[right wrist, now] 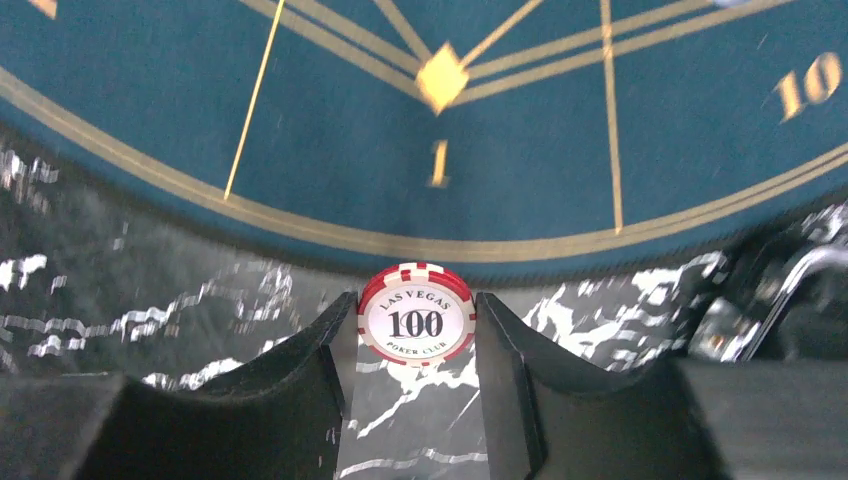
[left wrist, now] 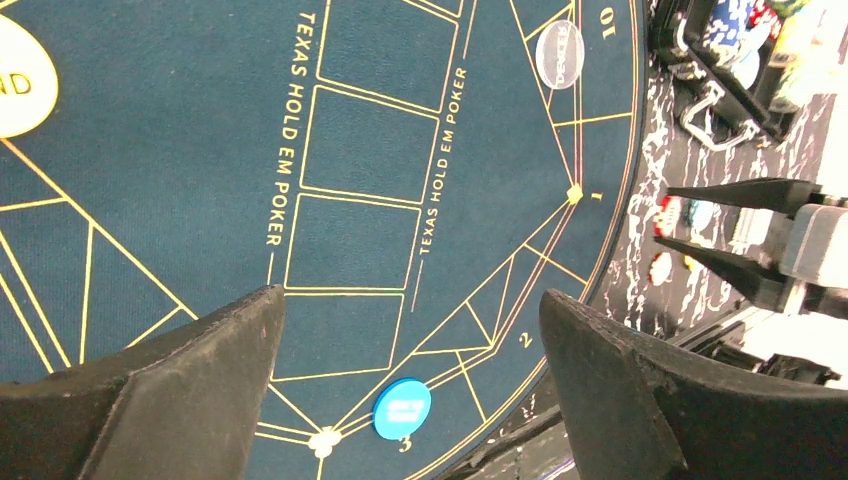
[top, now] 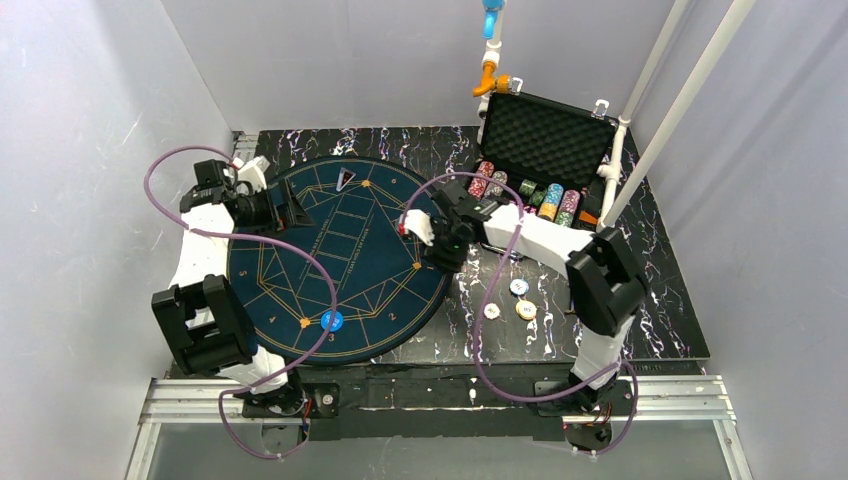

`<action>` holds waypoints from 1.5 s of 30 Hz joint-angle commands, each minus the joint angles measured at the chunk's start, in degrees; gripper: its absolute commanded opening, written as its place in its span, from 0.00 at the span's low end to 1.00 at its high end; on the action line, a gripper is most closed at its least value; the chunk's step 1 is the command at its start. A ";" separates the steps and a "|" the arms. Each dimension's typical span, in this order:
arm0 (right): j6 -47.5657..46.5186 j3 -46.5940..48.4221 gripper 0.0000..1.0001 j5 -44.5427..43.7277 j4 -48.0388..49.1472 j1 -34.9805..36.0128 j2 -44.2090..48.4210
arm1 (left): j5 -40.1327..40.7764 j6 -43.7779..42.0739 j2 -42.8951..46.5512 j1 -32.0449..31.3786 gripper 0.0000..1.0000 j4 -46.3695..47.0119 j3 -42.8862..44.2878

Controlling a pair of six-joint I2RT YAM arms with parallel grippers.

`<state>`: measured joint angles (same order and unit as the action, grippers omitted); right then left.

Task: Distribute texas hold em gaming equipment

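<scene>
red-white chip (right wrist: 417,325): reads "las vegas 100 poker club", upright, face to the camera, lower centre, pinched by right gripper (right wrist: 415,312)
blue button disc (top: 331,321): flat, lower left of centre
loose chips (top: 526,310): three, flat, lower right of centre
chip rows (top: 553,198): multicoloured, packed on edge, upper right

red 100 chip (right wrist: 417,322) in right hand (right wrist: 415,306), mat (right wrist: 300,120) beyond

The poker chip (right wrist: 417,314) has a white face with dark lettering and a red rim broken by white bars. The mat (top: 340,250) is dark blue with gold lines, numerals and lettering. One button disc (left wrist: 402,408) is bright blue with pale print, the silvery disc (left wrist: 560,54) whitish-grey, and the yellow disc (left wrist: 20,85) pale yellow. The worktop (top: 660,310) is black with white marble veining. The case (top: 545,135) is black with dimpled foam.
</scene>
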<state>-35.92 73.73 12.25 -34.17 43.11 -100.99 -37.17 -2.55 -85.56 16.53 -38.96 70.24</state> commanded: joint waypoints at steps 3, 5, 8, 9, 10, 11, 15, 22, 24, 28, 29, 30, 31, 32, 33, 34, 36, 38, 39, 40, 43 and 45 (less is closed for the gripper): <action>3.36 12.53 0.22 0.28 3.14 5.10 -9.87 | -3.70 2.11 0.02 2.84 0.98 0.36 2.32; 3.54 15.72 0.22 -1.03 3.15 6.67 -12.79 | -3.47 2.17 0.16 3.65 0.98 0.38 2.76; 3.62 19.21 0.23 -2.28 3.27 8.70 -16.23 | -2.90 2.94 0.88 5.30 0.98 0.38 3.14; 3.66 19.97 0.24 -2.50 3.38 9.22 -17.12 | -3.03 3.78 1.04 5.83 0.98 0.44 3.13; 3.74 20.47 0.25 -2.95 3.78 9.73 -17.88 | -3.38 4.04 1.08 6.26 0.98 0.46 3.09; 3.68 20.63 0.27 -3.25 4.23 10.04 -18.52 | -3.77 4.11 1.09 6.57 0.98 0.46 3.08; 4.28 21.57 0.67 -3.48 4.13 10.67 -20.10 | -4.59 4.14 0.62 7.07 0.98 0.46 3.10; 3.13 11.38 0.98 -4.11 -4.97 5.34 -1.43 | -5.64 3.05 1.91 7.06 0.98 0.38 1.91; 2.35 -0.81 0.97 -6.78 -7.80 1.48 7.51 | -5.58 2.81 2.11 6.36 0.98 0.31 1.43; 4.59 -15.16 0.82 -11.10 -9.01 -1.36 14.80 | -2.52 0.68 2.33 2.96 0.98 0.29 0.88; 5.08 -15.89 0.81 -11.41 -8.79 -1.36 14.56 | -2.43 0.76 2.27 2.90 0.98 0.29 0.97; 5.46 -16.35 0.79 -11.73 -8.54 -1.36 14.30 | -2.35 0.79 2.24 2.90 0.98 0.29 1.03; 5.81 -16.80 0.78 -11.84 -8.29 -1.36 13.93 | -2.30 0.85 2.27 2.90 0.98 0.29 1.05; 6.11 -17.18 0.77 -11.82 -8.14 -1.36 13.60 | -2.14 0.87 2.32 2.90 0.98 0.29 1.00; 6.28 -17.71 0.76 -11.60 -8.07 -1.36 13.29 | -1.99 0.81 2.40 2.89 0.98 0.29 0.95; 6.46 -18.04 0.76 -11.49 -7.88 -1.36 13.00 | -1.84 0.81 2.46 2.91 0.98 0.29 0.88; 6.48 -18.63 0.76 -11.22 -7.25 -1.36 12.89 | -1.61 0.79 2.42 2.97 0.98 0.29 0.74; 6.52 -18.67 0.76 -10.43 -6.91 -1.36 13.02 | -1.68 0.83 2.24 2.95 0.98 0.29 0.71; 6.56 -18.47 0.75 -9.99 -6.76 -1.36 12.88 | -1.68 0.91 2.11 2.90 0.98 0.29 0.76; 6.57 -18.27 0.75 -9.75 -6.66 -1.36 12.65 | -1.68 0.96 1.96 2.96 0.98 0.35 0.80; 6.72 -17.57 0.71 -9.35 -5.80 -1.08 12.36 | -1.61 1.14 1.84 2.89 0.98 0.44 0.90; 6.83 -17.43 0.71 -9.24 -5.19 -0.39 12.16 | -1.35 1.30 1.74 2.92 0.98 0.46 1.08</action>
<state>-29.87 55.22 1.80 -41.39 42.02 -88.44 -38.54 -0.86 -85.62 19.33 -37.76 71.22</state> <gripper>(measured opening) 0.716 0.983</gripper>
